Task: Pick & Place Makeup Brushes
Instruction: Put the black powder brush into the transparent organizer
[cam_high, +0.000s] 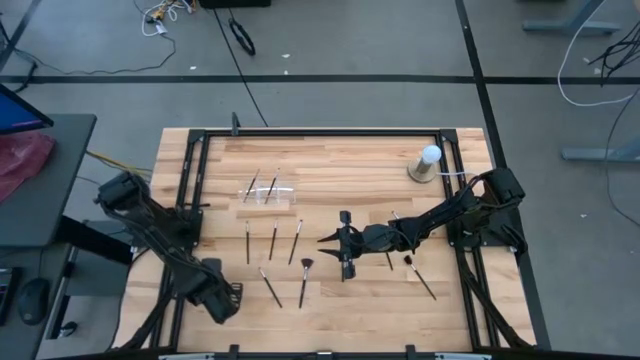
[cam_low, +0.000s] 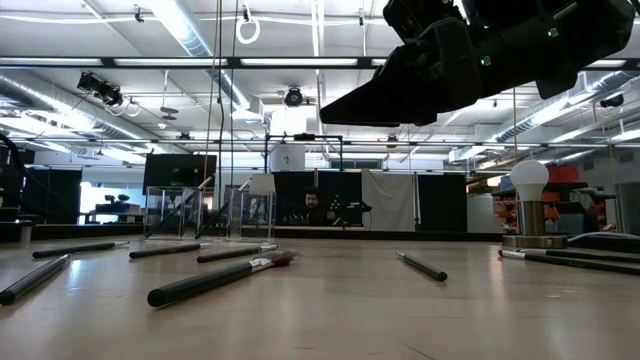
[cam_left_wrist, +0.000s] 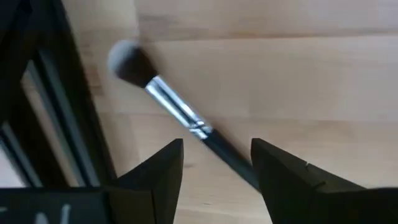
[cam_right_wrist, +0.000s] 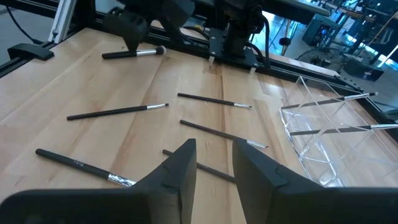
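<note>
Several thin dark makeup brushes lie flat on the wooden table (cam_high: 330, 160), among them three side by side (cam_high: 273, 240), two nearer the front (cam_high: 303, 282) and one at the right (cam_high: 420, 276). Two more stand slanted in a clear holder (cam_high: 268, 190). My left gripper (cam_left_wrist: 216, 155) is open at the near left (cam_high: 228, 295), above a silver-ferruled brush (cam_left_wrist: 168, 102) whose handle runs between its fingers. My right gripper (cam_high: 324, 239) is open and empty above the table's middle, and several brushes lie in front of it in the right wrist view (cam_right_wrist: 214, 165).
A white ball on a round base (cam_high: 427, 163) stands at the far right. A black frame (cam_high: 190, 200) runs along the table's edges. The clear holder also shows in the right wrist view (cam_right_wrist: 323, 134). A person shows far off in the room (cam_low: 313, 205).
</note>
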